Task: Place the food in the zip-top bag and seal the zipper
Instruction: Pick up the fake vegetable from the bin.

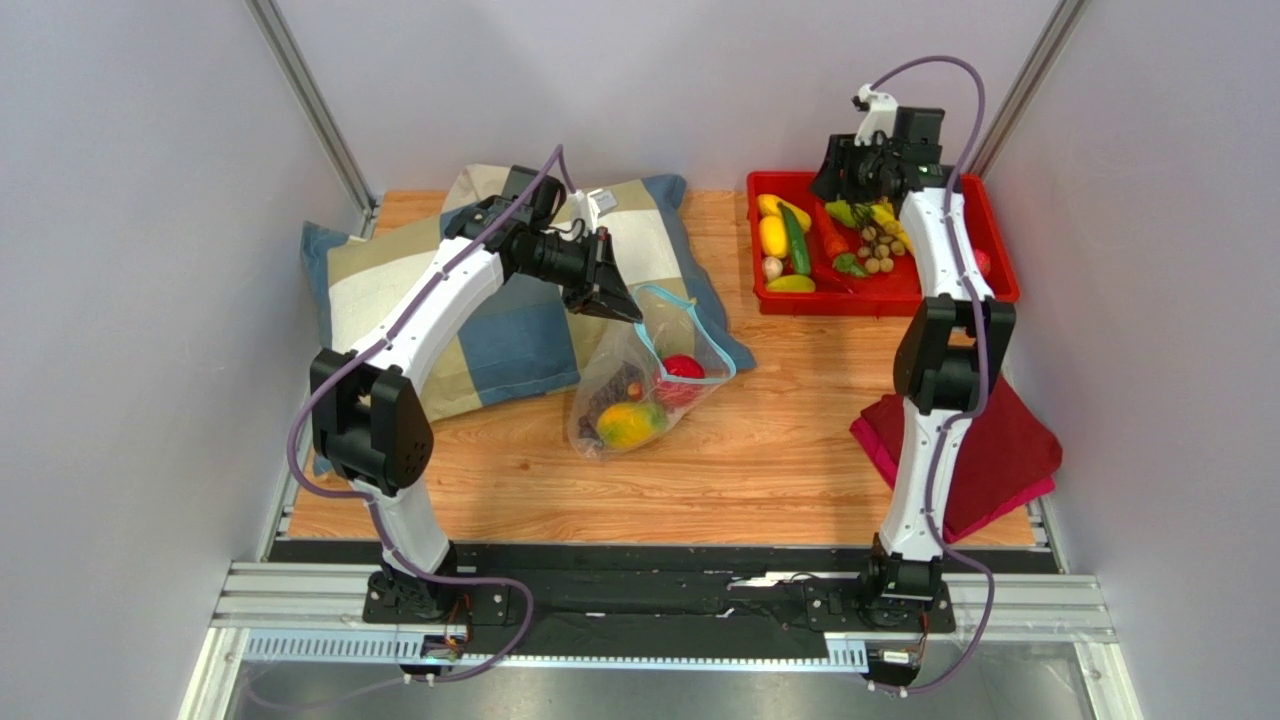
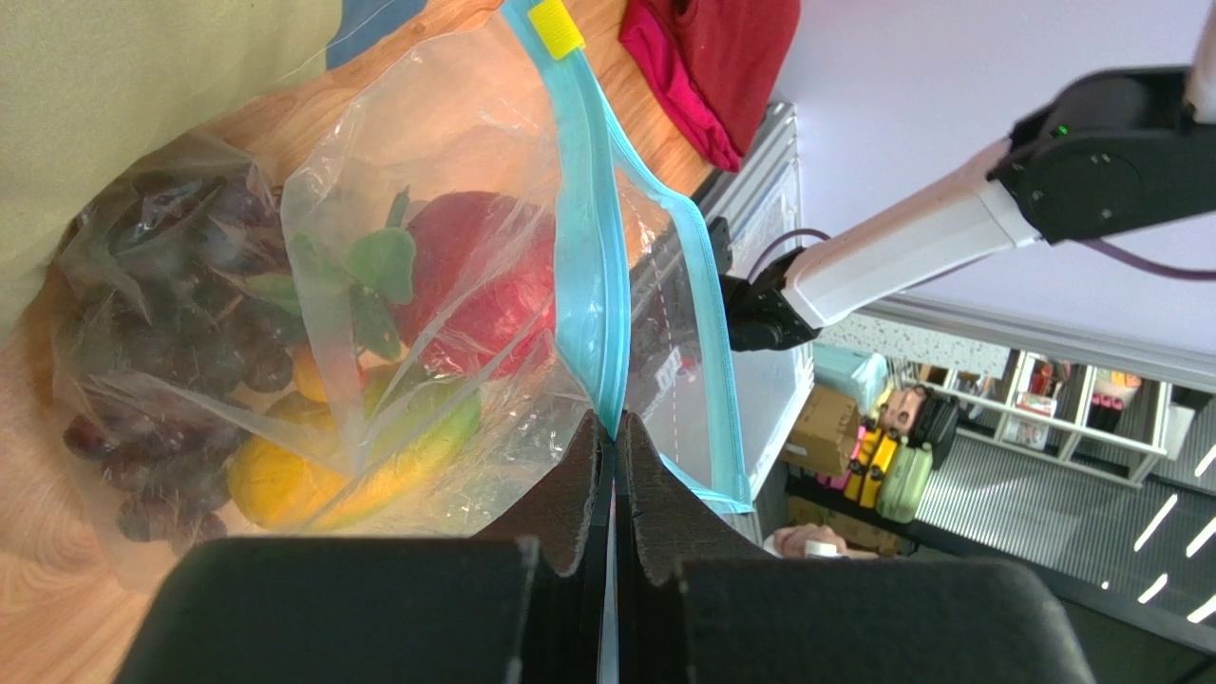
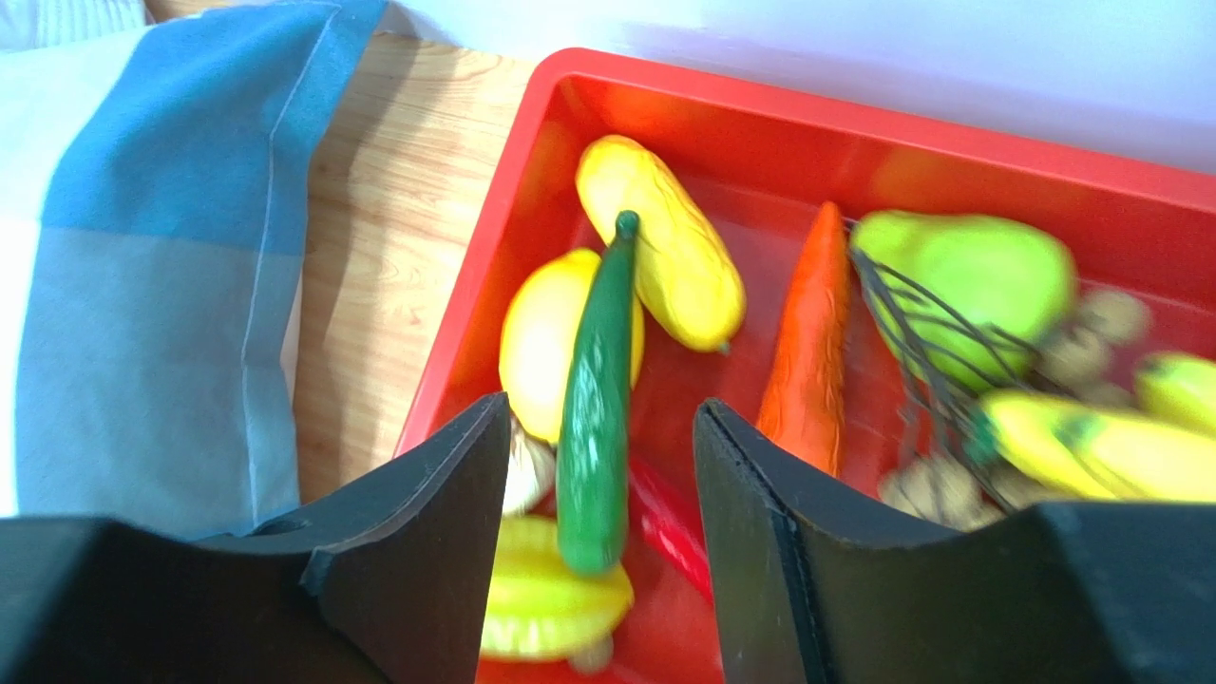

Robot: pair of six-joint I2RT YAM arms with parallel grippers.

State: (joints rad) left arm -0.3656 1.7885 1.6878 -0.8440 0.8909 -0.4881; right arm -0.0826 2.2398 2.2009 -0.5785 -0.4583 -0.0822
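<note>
The clear zip-top bag (image 1: pixel 646 383) lies on the wooden table with its mouth held up. It holds a dark grape bunch (image 2: pixel 171 342), a red fruit (image 2: pixel 478 285) and a yellow-orange piece (image 1: pixel 631 425). My left gripper (image 2: pixel 614 428) is shut on the light blue zipper strip (image 2: pixel 585 257) at the bag's mouth. My right gripper (image 3: pixel 600 413) is open above the red tray (image 3: pixel 471 328), its jaws either side of a green cucumber (image 3: pixel 597 399). More food lies in the tray: yellow pieces (image 3: pixel 671 257), a carrot (image 3: pixel 811 342), a green pear (image 3: pixel 964 278), bananas (image 3: pixel 1099 442).
A blue and beige checked cushion (image 1: pixel 496 338) lies at the back left, partly under the bag. A dark red cloth (image 1: pixel 999 450) lies at the right beside the right arm. The red tray (image 1: pixel 759 240) sits at the back right by the wall.
</note>
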